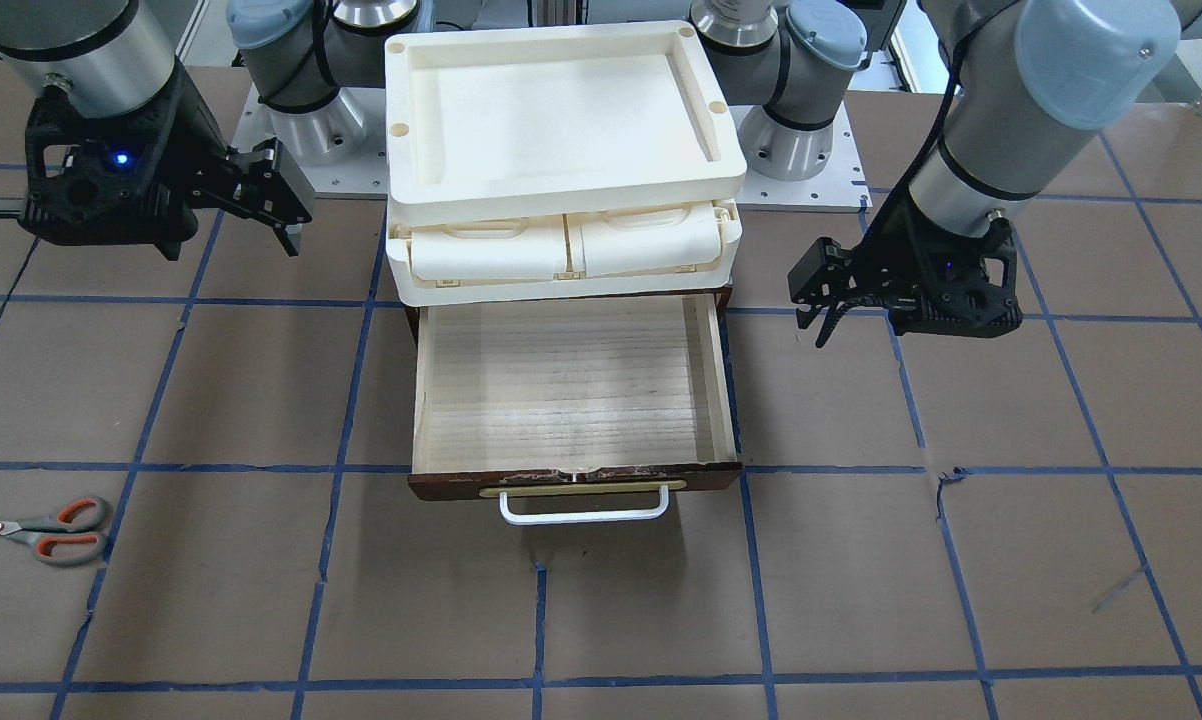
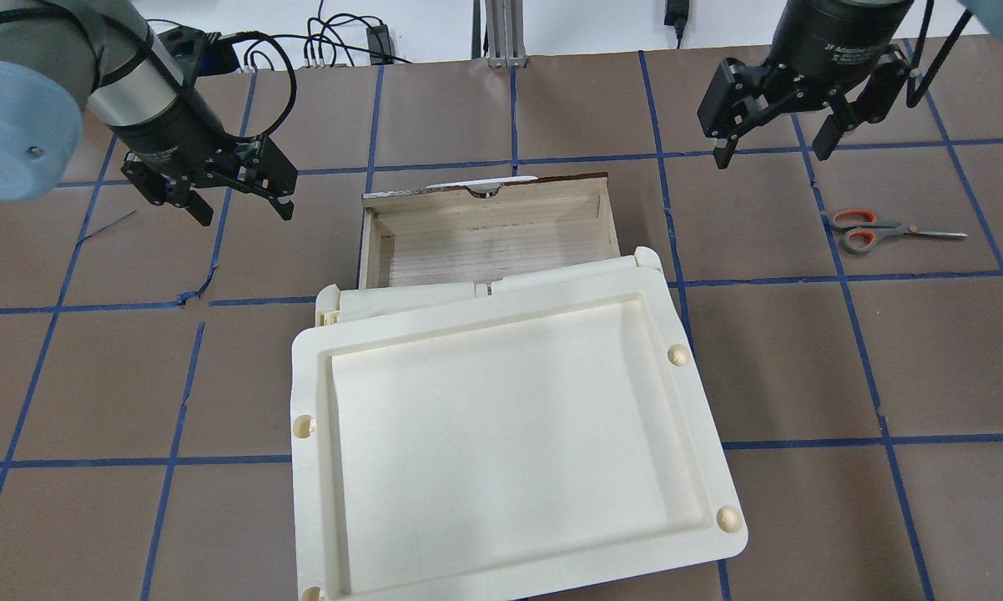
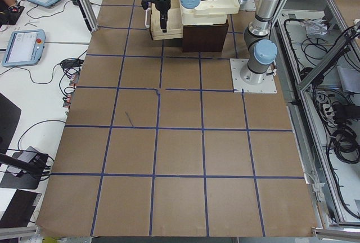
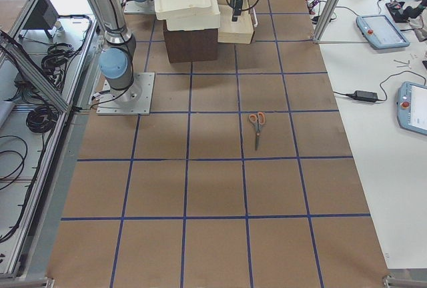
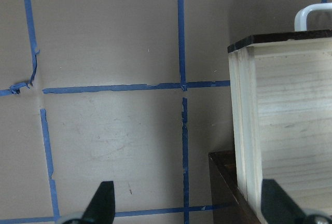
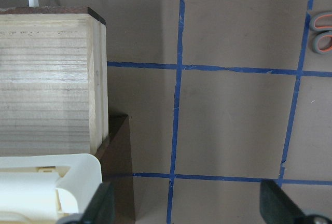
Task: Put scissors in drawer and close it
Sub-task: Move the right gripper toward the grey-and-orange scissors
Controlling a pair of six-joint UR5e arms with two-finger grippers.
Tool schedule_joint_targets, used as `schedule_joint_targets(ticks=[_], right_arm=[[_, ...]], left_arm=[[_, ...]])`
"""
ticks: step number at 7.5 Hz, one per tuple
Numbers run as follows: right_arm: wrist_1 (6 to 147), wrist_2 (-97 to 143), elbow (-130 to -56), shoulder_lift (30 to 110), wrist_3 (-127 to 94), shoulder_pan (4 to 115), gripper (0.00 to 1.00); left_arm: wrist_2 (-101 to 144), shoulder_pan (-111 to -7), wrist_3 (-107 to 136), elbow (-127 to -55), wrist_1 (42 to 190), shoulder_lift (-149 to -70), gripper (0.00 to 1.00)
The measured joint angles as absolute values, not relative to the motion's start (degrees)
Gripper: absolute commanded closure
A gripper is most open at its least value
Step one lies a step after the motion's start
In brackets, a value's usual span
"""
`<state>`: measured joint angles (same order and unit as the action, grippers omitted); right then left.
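Observation:
The scissors (image 1: 46, 530), with grey handles and orange-red inner loops, lie flat on the brown table, well off to the robot's right of the drawer. They also show in the overhead view (image 2: 877, 229) and the exterior right view (image 4: 257, 123). The drawer (image 1: 571, 482) is pulled open and empty, its pale wood floor bare (image 2: 489, 242). My right gripper (image 2: 773, 152) is open and empty, hovering between drawer and scissors. My left gripper (image 2: 243, 209) is open and empty, hovering beside the drawer's other side.
A cream plastic tray unit (image 2: 510, 434) with two small compartments sits on top of the dark brown cabinet, behind the open drawer. Blue tape lines grid the table. The scissors' handles show at the right wrist view's edge (image 6: 322, 32).

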<state>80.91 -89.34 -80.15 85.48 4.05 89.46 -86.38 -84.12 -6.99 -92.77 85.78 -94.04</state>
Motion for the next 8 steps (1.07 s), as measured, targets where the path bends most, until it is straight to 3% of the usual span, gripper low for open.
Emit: schedule_joint_targets(ticks=[8], right_arm=[[81.47,-89.43,-79.26,84.95,4.54,89.30,0.00]], left_arm=[[-88.73,-84.07,-7.14,-92.93,85.60,-93.59,0.00]])
